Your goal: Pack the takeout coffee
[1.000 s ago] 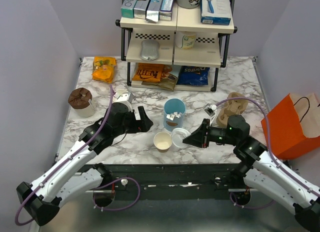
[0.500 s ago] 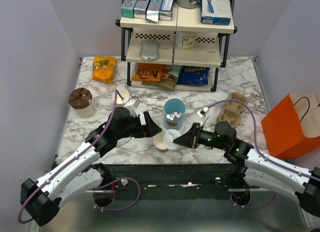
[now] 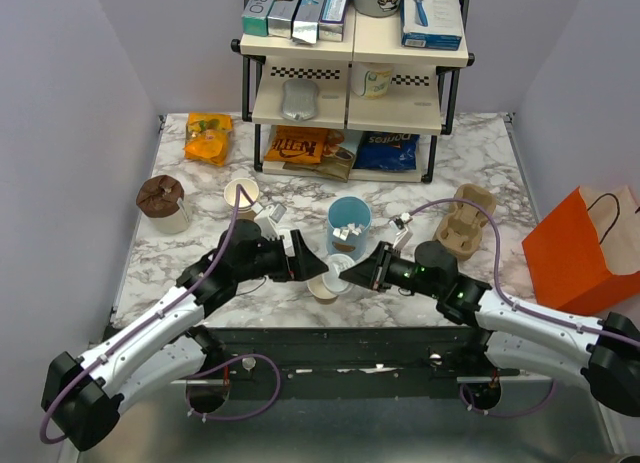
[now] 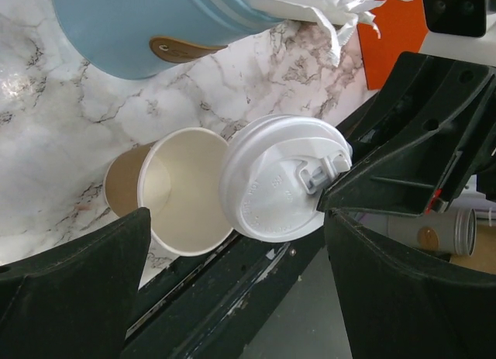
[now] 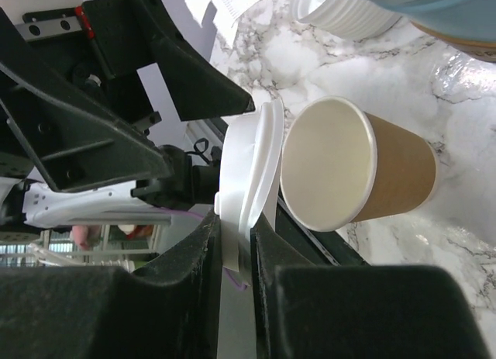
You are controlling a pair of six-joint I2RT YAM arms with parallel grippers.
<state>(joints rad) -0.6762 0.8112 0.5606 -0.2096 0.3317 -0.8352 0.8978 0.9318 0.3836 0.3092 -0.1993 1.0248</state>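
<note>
- The kraft-paper cup (image 3: 323, 286) stands upright on the counter (image 3: 480, 153). Its long axis is vertical and its open mouth faces up, showing the white lining.
- The left fingers (image 4: 70, 281) are spread as wide as they go and hold nothing. The cup sits in the gap between them, just past their tips, and appears to touch neither.
- The right fingers (image 5: 155, 312) are clamped on the rim of the white lid (image 4: 279, 177), with one finger on each face of it.
- The lid is off the cup and held roughly level. Its top face is turned up, and its sip spout is at the gripped end, next to the right fingertips.
- The lid's free edge reaches out from the right fingertips to the near side of the cup's mouth. I cannot tell whether it touches the rim.
- The two sets of fingers face each other, with the cup and lid between their tips.
- A light-blue cup (image 3: 349, 223) with white packets in it stands upright just beyond both sets of fingertips, apart from the kraft-paper cup.
</note>
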